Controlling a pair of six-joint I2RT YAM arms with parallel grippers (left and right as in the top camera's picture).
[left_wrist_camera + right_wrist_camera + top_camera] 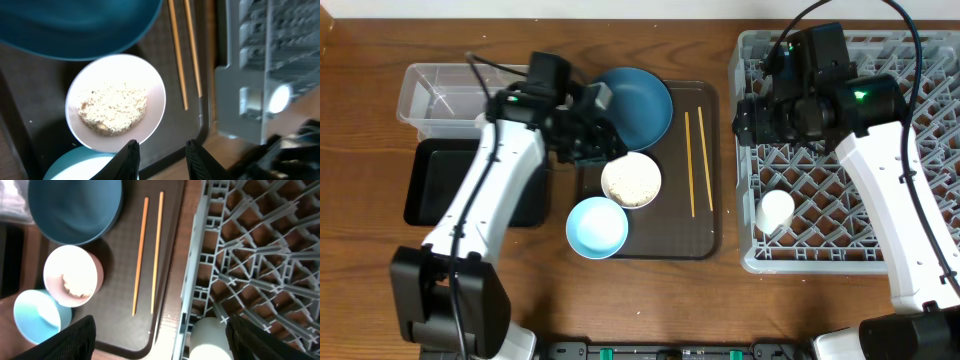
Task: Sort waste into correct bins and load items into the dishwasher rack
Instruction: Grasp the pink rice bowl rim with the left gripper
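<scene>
Black fingertips (131, 159) of the left gripper (162, 160) framed the bottom of its wrist view. They were set apart with nothing between them, poised over the far rim of the white bowl (116, 102). That bowl sat mid-tray on the dark brown tray (695, 245) and held the rice-like scraps (112, 109). That was likely why it had not gone to the rack: it needed emptying first. The bins lay to the left, the clear tub (440, 95) farther and the black tray (435, 185) nearer, within this arm's easy reach. No tissue or wrapper could be made out.

The dark blue bowl (632, 105) rested at the tray's far end, touching or nearly touching the white one. The light blue bowl (597, 227) sat at the near left corner. Both looked empty and ready to load.

The chopsticks (698, 163) lay parallel along the tray's right side, between the bowls and the dishwasher rack (750, 255), handy for the right arm.

The right gripper (160, 330) hung over the rack's left edge with its fingers spread wide and empty. Below it the small white cup (775, 210) lay in the rack's near left part, seemingly already loaded, so that claw appeared free for the next item.
</scene>
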